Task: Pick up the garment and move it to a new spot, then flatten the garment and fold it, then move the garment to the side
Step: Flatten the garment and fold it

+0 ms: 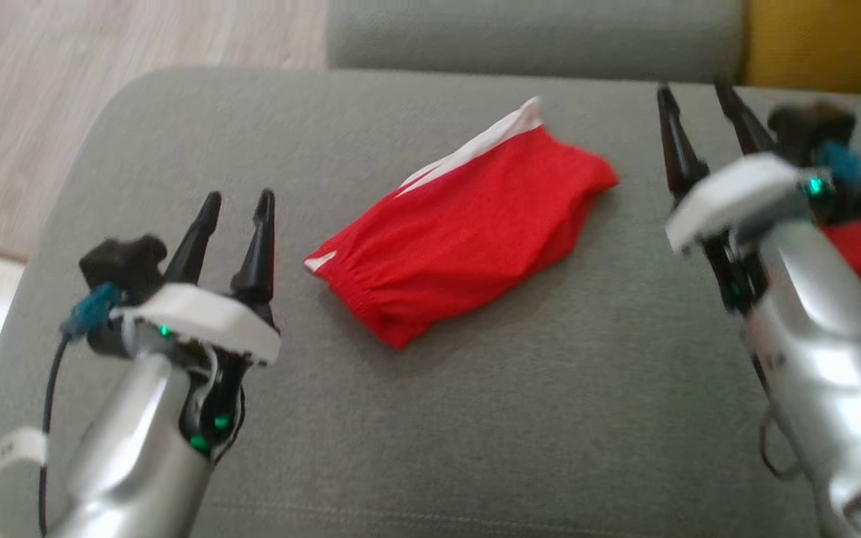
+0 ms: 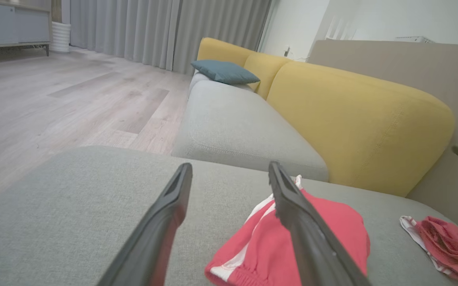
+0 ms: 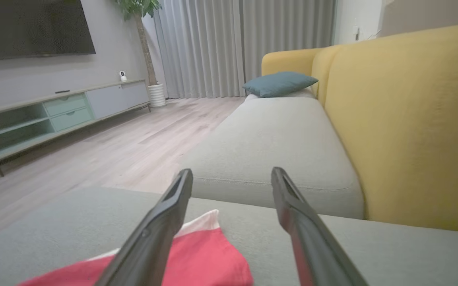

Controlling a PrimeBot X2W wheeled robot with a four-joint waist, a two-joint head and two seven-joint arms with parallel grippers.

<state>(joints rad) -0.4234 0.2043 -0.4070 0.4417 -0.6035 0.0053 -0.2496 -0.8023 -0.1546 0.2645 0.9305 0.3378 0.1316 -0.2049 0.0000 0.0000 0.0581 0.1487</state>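
The garment [image 1: 460, 232] is a pair of red shorts with white trim, folded into a compact bundle in the middle of the grey sofa seat [image 1: 475, 418]. It shows again as the red garment [image 2: 276, 242] in the left wrist view and the red garment [image 3: 197, 262] in the right wrist view. My left gripper [image 1: 240, 198] hovers open to the left of it, nothing between its fingers. To the garment's right, my right gripper [image 1: 696, 88] is raised and open, also holding nothing. Both stand apart from the cloth.
A second crumpled red cloth [image 2: 443, 246] lies at the seat's right end, partly behind my right arm [image 1: 812, 314]. Yellow backrest cushions [image 2: 356, 119] run along the right side. A blue pillow [image 3: 278, 82] rests farther along the sofa. Wooden floor [image 1: 102, 90] lies beyond the seat's left edge.
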